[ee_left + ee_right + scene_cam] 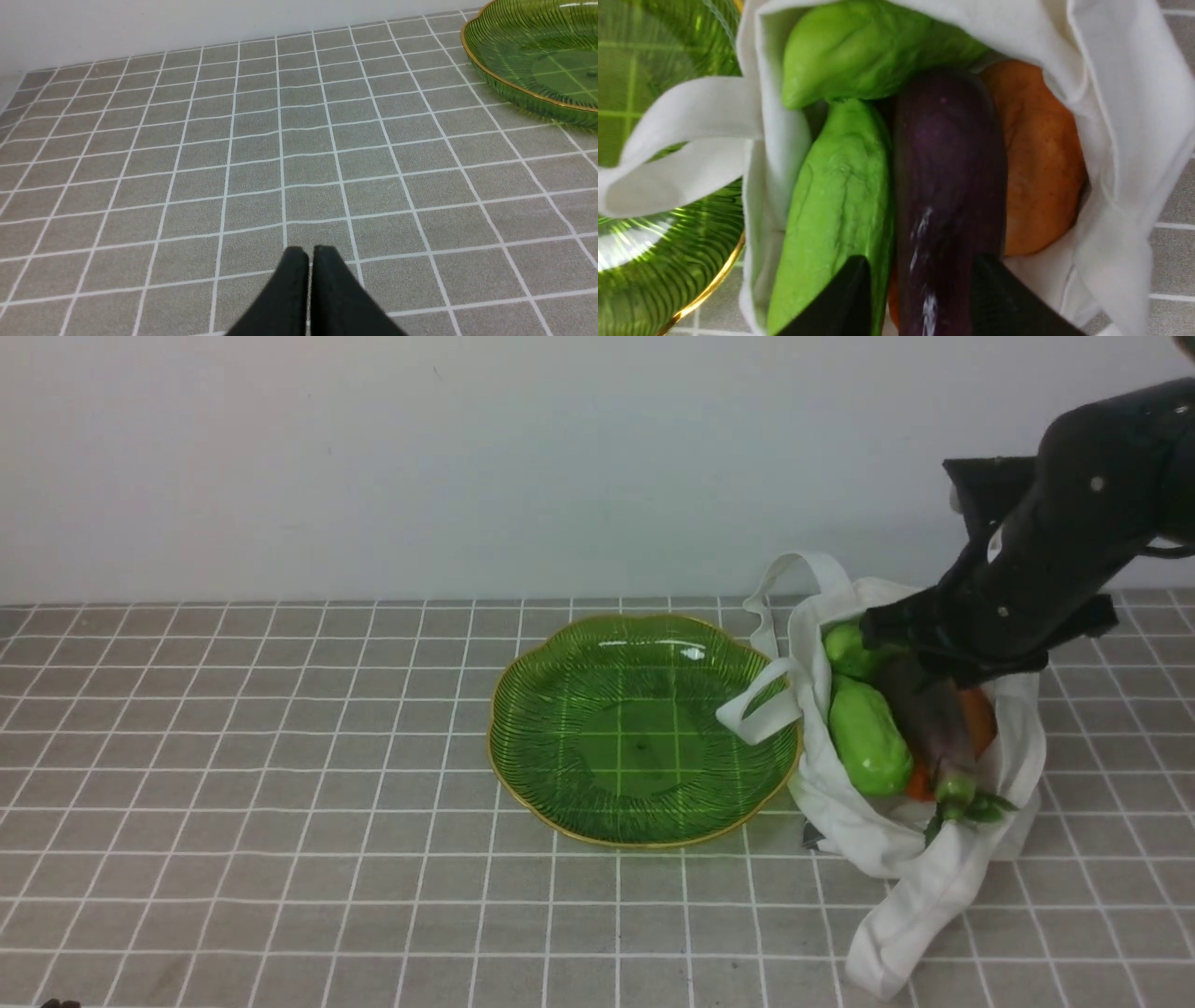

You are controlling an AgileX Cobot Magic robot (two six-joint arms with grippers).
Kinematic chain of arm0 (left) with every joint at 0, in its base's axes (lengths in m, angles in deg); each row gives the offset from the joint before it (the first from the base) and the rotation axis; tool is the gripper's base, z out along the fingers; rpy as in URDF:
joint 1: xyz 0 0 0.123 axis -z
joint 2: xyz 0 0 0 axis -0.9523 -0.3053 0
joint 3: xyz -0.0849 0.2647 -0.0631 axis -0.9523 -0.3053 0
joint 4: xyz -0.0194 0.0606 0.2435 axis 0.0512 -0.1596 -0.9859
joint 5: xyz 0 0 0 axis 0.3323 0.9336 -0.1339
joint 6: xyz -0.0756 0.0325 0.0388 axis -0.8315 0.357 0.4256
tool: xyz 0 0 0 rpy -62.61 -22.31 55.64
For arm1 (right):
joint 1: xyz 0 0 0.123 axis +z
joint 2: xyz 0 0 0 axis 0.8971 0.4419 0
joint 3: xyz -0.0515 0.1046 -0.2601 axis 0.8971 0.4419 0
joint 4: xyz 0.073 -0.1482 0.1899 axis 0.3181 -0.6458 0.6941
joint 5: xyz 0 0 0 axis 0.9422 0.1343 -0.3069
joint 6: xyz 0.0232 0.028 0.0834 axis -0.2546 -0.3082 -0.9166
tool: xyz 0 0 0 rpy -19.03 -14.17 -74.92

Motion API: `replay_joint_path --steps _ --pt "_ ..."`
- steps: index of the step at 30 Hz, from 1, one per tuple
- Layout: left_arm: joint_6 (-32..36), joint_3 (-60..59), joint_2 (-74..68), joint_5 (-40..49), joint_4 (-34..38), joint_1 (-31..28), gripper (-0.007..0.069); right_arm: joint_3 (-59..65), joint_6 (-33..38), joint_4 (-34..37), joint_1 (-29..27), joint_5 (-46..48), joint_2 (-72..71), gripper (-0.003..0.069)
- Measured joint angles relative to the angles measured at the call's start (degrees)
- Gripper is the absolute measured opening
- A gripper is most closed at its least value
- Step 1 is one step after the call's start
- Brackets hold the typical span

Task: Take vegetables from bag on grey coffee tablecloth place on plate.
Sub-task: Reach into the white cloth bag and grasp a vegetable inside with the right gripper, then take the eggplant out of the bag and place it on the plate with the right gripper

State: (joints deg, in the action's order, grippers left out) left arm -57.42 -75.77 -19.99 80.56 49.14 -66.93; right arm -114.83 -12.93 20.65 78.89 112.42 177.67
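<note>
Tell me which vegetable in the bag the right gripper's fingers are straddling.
The dark purple eggplant. The right gripper has a finger either side of it; the green vegetables and the orange-brown potato lie beside it, outside the fingers.
</note>
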Motion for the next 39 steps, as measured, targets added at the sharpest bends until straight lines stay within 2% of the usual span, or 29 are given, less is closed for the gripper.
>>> replay_joint_path --steps 5,9,13,17,18,23,32,36,39 --pt "0.0 0.0 0.0 0.0 0.0 0.0 -0.0005 0.0 -1.9 -3.0 0.0 -0.5 3.1 0.0412" --pt "0.0 0.0 0.0 0.0 0.0 0.0 -0.0005 0.0 -4.0 -5.5 0.0 -1.2 4.9 0.0435" --pt "0.0 0.0 0.0 0.0 0.0 0.0 -0.0005 0.0 -4.3 -5.6 -0.1 -1.8 5.6 0.0426" --pt "0.0 0.0 0.0 0.0 0.0 0.0 -0.0005 0.0 -4.3 -5.5 -0.1 -2.1 5.6 0.0367" --pt "0.0 0.0 0.0 0.0 0.0 0.0 -0.0005 0.0 -4.3 -5.4 -0.1 -2.1 5.6 0.0331" --pt "0.0 0.0 0.0 0.0 0.0 0.0 -0.0005 -0.5 -3.6 -5.4 -0.1 -1.3 5.5 0.0328" --pt "0.0 0.0 0.0 0.0 0.0 0.0 -0.0005 -10.1 2.4 -5.4 -0.1 14.2 -5.1 0.0328" --pt "0.0 0.0 0.0 0.0 0.0 0.0 -0.0005 -13.1 1.5 -0.9 -0.2 11.8 -10.9 0.0328" --pt "0.0 0.0 0.0 0.0 0.0 0.0 -0.0005 -13.3 1.9 7.0 2.2 6.0 -10.7 0.0328"
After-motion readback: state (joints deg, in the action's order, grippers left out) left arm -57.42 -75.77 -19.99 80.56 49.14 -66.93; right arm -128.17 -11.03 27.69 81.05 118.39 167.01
